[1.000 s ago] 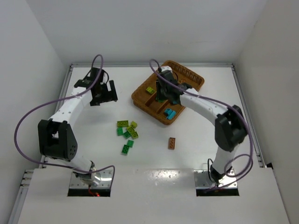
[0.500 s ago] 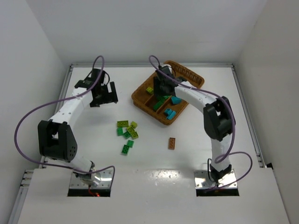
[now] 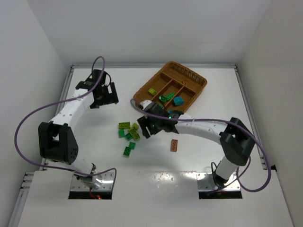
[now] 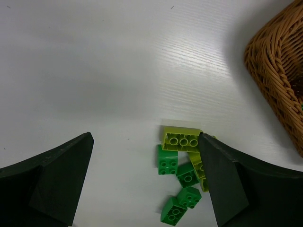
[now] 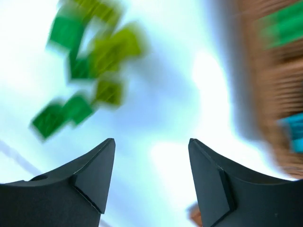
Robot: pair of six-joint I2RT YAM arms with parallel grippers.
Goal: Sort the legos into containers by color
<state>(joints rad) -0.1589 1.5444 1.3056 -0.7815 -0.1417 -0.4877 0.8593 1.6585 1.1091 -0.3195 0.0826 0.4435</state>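
Note:
The wicker tray [image 3: 190, 74] stands at the back, and its compartments hold a lime lego [image 3: 152, 91], a dark green lego [image 3: 165, 98] and a cyan lego [image 3: 178, 100]. A pile of green and lime legos [image 3: 129, 134] lies on the table, also seen in the left wrist view as a cluster of bricks [image 4: 184, 165]. A brown-orange lego [image 3: 174, 145] lies apart to the right. My right gripper [image 3: 143, 126] hangs open and empty just right of the pile; its wrist view is blurred [image 5: 151, 142]. My left gripper [image 3: 106, 100] is open and empty, high behind the pile [image 4: 146, 142].
White walls close in the table on three sides. The tray corner [image 4: 279, 71] shows at the right of the left wrist view. The right arm's forearm [image 3: 199, 127] stretches across the table in front of the tray.
The right gripper opened over the tray, leaving a dark green lego in it, then swung down-left to the pile. The left arm stayed still.

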